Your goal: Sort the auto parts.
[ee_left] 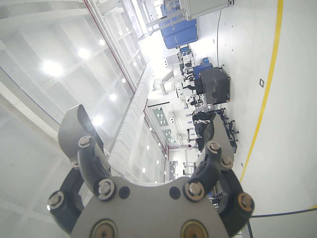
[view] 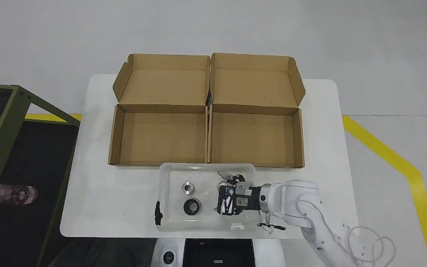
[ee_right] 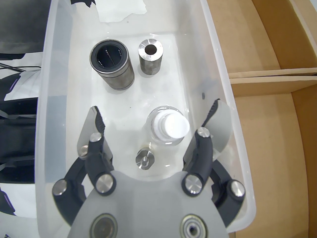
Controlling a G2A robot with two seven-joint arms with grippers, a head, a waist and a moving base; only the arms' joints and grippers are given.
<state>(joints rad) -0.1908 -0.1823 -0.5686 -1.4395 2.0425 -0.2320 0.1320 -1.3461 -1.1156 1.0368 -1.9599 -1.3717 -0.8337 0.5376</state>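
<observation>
the right hand (ee_right: 156, 111), spread apart, hangs over a white-capped bottle (ee_right: 173, 126) in the clear bin (ee_right: 210, 25), seemingly lining up a pick; cardboard boxes (view: 160, 137) wait empty at twelve o'clock.

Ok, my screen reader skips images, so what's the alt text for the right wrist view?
The right claw, open, hangs over a clear plastic bin holding a white-capped bottle, a small metal plug and two metal cylinders. Cardboard boxes sit beside the bin.

I work in a big factory hall: high ceiling lamps (ee_left: 52, 68), blue machine cabinets (ee_left: 179, 34), yellow floor line (ee_left: 270, 75).
</observation>
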